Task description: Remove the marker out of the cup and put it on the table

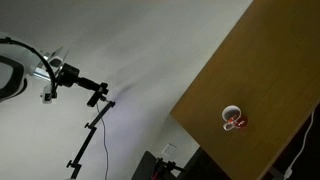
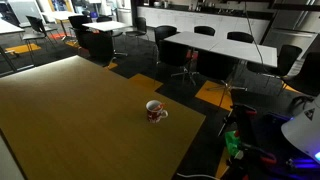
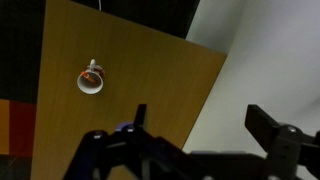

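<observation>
- The hand (image 3: 197,115) fills the bottom of the wrist view. Its two dark fingers (image 3: 140,118) stand wide apart with nothing between them.
- It hangs well apart from the cup (image 3: 90,80), high over the bench (image 3: 130,60) and off to one side, so the step in hand looks like the approach.
- To do it well, bring the hand over the cup first and line the gap up across the marker. Then lower straight down, so that neither finger knocks the rim.
- The cup is small and light and would likely tip or slide at a nudge. Close on the marker above the rim rather than reaching down inside.
- A thin pale stub (image 3: 93,65) rises from the cup in the wrist view. It is probably the cup's handle, but it is too small to be sure.
- The cup is white with red marks and stands upright near a corner of the bench in both exterior views (image 2: 155,110) (image 1: 232,117).
- The bench (image 2: 70,110) is plain brown wood, flat and bare around the cup, with plenty of room to lay the marker down.
- Beyond it is an office with white desks (image 2: 215,42), dark chairs (image 2: 185,55) and grey carpet with yellow patches (image 2: 215,92).
- A camera stand (image 1: 65,72) shows against a pale wall (image 1: 150,50) in an exterior view.
</observation>
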Controlling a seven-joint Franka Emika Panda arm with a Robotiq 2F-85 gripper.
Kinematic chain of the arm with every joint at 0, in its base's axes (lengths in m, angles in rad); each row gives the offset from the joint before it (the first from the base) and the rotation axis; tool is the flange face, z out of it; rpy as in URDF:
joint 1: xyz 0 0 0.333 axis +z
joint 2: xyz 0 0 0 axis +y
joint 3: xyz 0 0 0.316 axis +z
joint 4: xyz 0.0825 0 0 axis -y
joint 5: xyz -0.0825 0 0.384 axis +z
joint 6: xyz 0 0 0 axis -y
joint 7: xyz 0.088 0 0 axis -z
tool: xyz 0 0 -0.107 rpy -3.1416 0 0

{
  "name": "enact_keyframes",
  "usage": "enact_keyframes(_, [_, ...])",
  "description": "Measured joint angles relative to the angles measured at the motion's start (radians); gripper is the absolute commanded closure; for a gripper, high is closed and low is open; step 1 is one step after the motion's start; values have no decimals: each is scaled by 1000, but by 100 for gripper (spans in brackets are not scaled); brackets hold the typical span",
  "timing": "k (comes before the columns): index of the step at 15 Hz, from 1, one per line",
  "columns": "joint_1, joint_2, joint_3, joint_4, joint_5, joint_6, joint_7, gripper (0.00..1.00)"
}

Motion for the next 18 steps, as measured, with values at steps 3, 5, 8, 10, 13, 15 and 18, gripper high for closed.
enact_keyframes(3, [0, 0, 0, 0, 0, 0, 0, 0])
enact_keyframes(5, [0, 0, 0, 0, 0, 0, 0, 0])
enact_keyframes(8, [-1, 0, 0, 0, 0, 0, -3, 0])
enact_keyframes(10, [-7, 0, -5, 6, -4, 2, -3, 0])
enact_keyframes(13, [-32, 0, -35, 32, -24, 8, -14, 0])
enact_keyframes(15, [-57, 5, -70, 54, -46, 27, -41, 0])
enact_keyframes(18, [-87, 42, -131, 88, -81, 46, -114, 0])
